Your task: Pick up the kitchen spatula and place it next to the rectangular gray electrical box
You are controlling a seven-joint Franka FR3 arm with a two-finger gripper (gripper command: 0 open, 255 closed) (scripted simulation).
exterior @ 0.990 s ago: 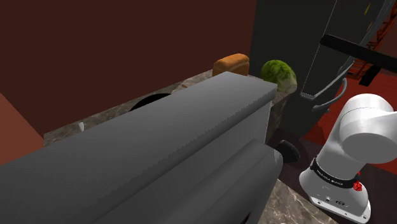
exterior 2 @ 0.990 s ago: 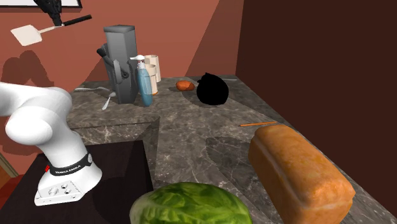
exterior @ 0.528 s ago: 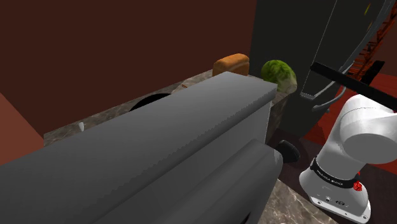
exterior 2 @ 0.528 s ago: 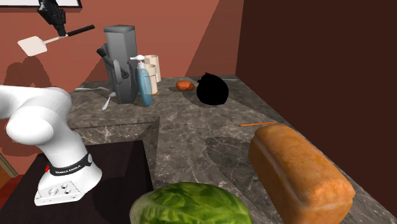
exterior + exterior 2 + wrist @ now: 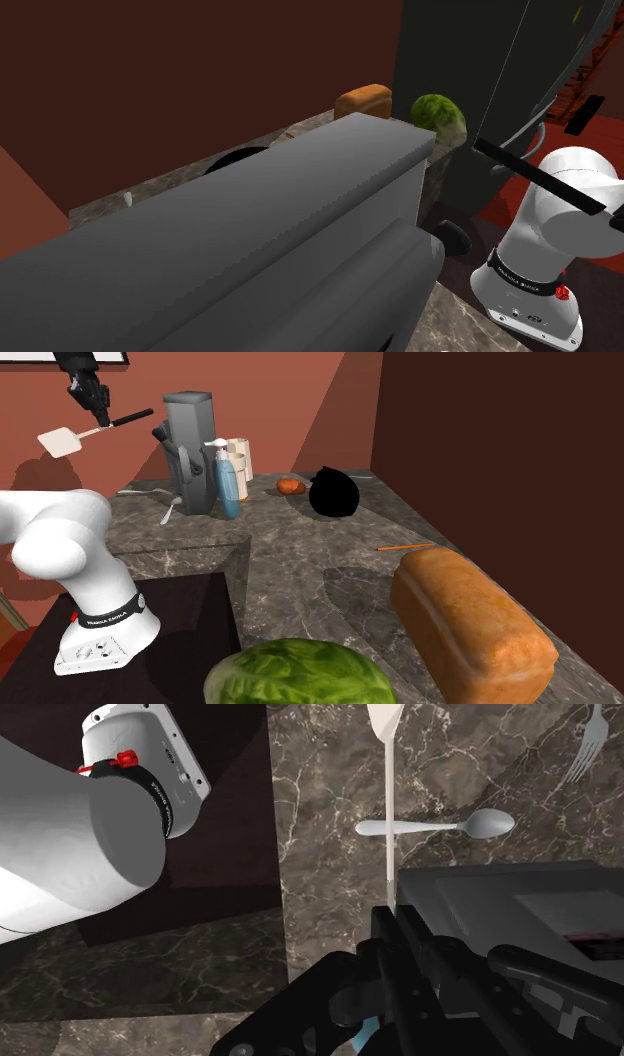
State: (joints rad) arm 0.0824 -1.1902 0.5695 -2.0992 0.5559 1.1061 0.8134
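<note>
So, gripper (image 5: pixel 99 420): my two fingers were clamped on the spatula's black handle, high in the air
Spatula (image 5: pixel 60 442): it hung well clear of the counter, with the white blade lower than the handle and pointing to the second exterior view's left
Grey box (image 5: pixel 190 447): it stood upright at the back of the counter, below the spatula and to its right in the second exterior view, apart from it
Counter (image 5: pixel 300 567): dark veined marble
Spoon (image 5: pixel 440 826): it lay flat on the counter under the spatula's pale shaft, just beside the grey box
Fork (image 5: pixel 585 749): on the counter near the spoon
Soap bottle (image 5: pixel 228 482): blue, just beside the grey box
Loaf of bread (image 5: pixel 470 622) and lettuce (image 5: pixel 300 672): well apart from the grey box, at the counter's other end
</note>
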